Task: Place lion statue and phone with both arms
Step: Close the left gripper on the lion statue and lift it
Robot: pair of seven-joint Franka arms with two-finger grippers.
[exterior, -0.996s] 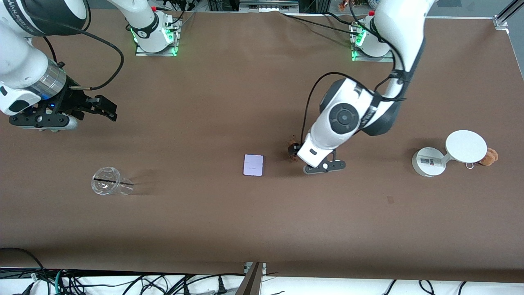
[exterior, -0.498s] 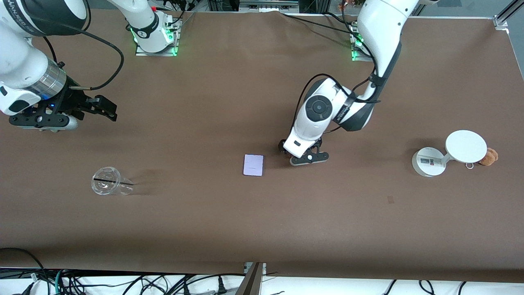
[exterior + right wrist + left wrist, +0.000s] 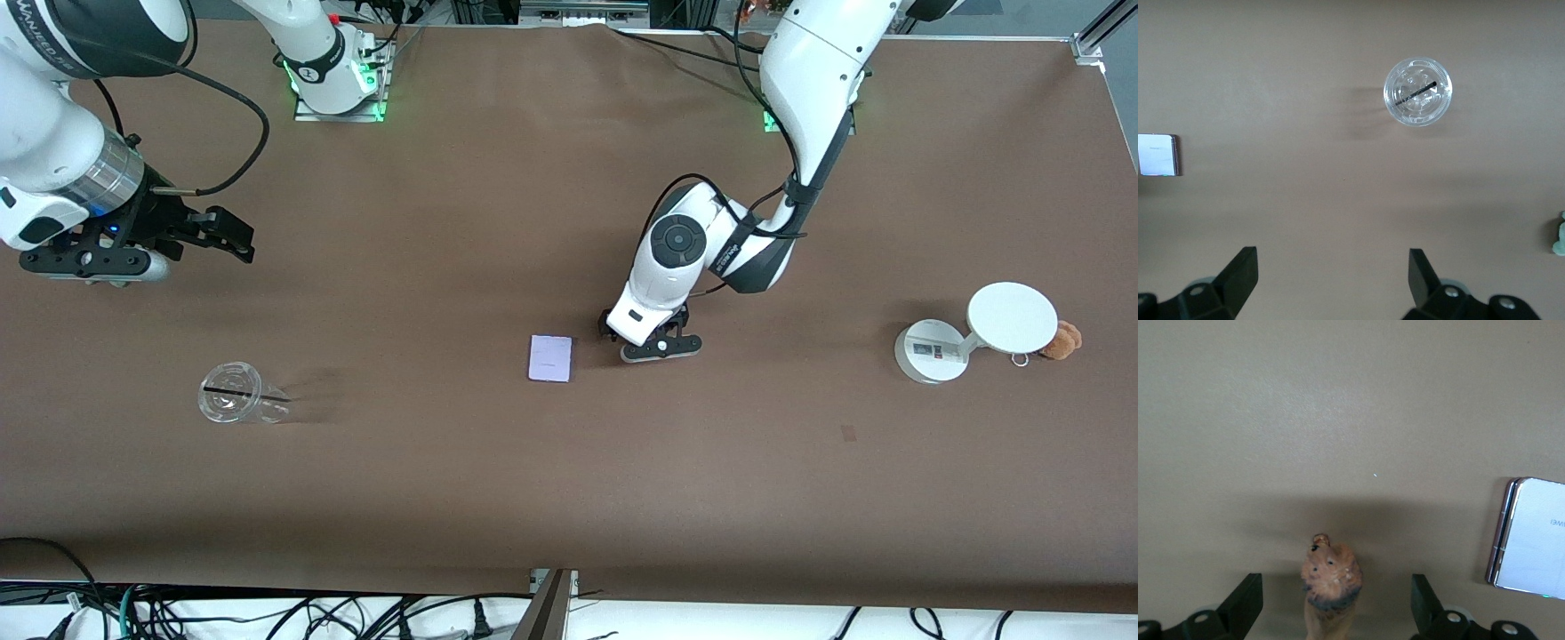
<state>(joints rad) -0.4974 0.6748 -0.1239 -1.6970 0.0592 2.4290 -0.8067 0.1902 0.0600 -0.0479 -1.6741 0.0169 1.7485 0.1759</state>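
Note:
The lion statue [image 3: 1330, 577] is a small reddish-brown figurine standing on the table. It sits between the wide-open fingers of my left gripper [image 3: 1335, 607], with a gap on each side. In the front view my left gripper [image 3: 636, 333] is low over the table beside the phone, and its hand hides the statue. The phone [image 3: 550, 358] lies flat with its pale lavender face up, and it also shows in the left wrist view [image 3: 1531, 537] and the right wrist view [image 3: 1158, 155]. My right gripper [image 3: 227, 236] is open and empty, waiting over the right arm's end of the table.
A clear cup [image 3: 233, 392] with a dark straw stands nearer the front camera than my right gripper. A white round-based stand [image 3: 929, 354] and a tan plush [image 3: 1062, 340] sit at the left arm's end. A grey-green plush [image 3: 1559, 237] shows at the edge of the right wrist view.
My left arm has swung toward the phone and come over the lion statue, which now lies hidden under the hand in the front view. The right arm has not moved.

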